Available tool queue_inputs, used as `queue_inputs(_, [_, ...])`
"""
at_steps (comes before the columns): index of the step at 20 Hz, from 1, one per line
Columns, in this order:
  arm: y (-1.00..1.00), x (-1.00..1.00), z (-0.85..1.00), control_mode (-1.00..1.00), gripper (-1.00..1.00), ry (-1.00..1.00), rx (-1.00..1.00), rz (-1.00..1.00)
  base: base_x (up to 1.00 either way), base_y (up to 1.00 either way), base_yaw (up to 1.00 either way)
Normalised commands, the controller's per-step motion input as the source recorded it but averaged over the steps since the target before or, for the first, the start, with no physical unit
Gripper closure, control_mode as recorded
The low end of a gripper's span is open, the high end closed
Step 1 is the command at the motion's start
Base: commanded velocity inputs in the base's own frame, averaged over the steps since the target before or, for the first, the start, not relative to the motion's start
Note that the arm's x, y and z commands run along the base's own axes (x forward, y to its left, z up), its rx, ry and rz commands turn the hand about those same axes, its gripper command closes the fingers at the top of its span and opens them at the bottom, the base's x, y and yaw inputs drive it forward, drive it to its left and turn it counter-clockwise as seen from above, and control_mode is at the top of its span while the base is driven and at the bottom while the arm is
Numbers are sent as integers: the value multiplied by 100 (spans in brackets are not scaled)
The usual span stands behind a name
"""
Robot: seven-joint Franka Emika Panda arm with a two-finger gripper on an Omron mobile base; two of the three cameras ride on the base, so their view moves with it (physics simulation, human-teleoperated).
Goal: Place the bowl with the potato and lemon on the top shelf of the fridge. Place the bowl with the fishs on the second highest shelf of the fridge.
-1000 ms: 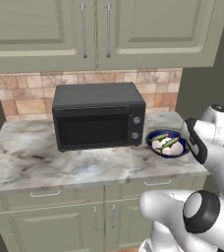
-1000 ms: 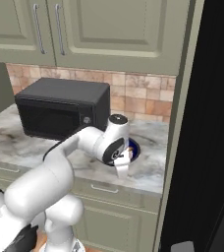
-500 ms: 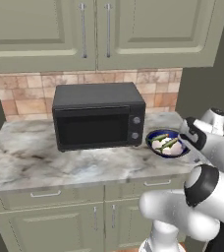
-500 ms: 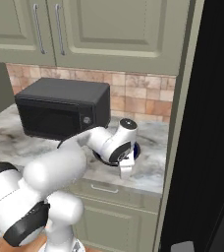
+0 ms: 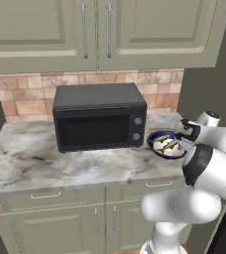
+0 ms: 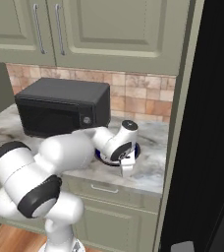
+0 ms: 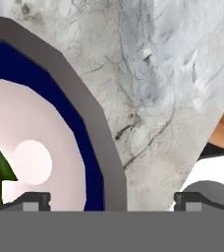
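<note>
The bowl with the fishs [image 5: 166, 145], small with a dark blue rim and white inside, stands on the marble counter just right of the microwave. Thin greenish fishs [image 5: 164, 144] lie in it. My gripper [image 6: 126, 171] points down over the bowl's right rim. In the hand view my gripper [image 7: 111, 201] is open and holds nothing. One fingertip [image 7: 33, 199] is over the white inside and the other is over the counter outside the rim [image 7: 87, 110]. The fridge [image 6: 212, 128] rises dark at the right. Its shelves and the bowl with the potato and lemon are out of view.
A black microwave [image 5: 98, 118] sits at the back of the counter [image 5: 60, 166], with green wall cabinets [image 5: 95, 30] above it. Base drawers and doors run under the counter's front edge. My arm's big white elbow [image 5: 211, 171] hangs in front of the counter's right end.
My hand has shifted slightly toward the fridge side of the blue-rimmed bowl, and the elbow has swung round. The jaws have stayed open; the bowl has not moved.
</note>
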Motion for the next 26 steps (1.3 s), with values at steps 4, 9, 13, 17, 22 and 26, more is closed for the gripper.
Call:
queue_inputs(4, [0, 34, -23, -100, -100, 0, 0, -4, 0, 0, 0])
queue_inputs(9, [0, 29, -12, -100, -100, 0, 0, -3, 0, 0, 0])
queue_inputs(13, [-3, 0, -10, -100, 100, 0, 0, 0, 0, 0, 0])
queue_inputs(17, [0, 0, 0, -100, 100, 1, 0, 0, 0, 0, 0])
queue_inputs(22, [0, -4, 0, -100, 100, 0, 0, 0, 0, 0, 0])
queue_inputs(26, [1, -19, 12, -100, 100, 0, 0, 0, 0, 0, 0])
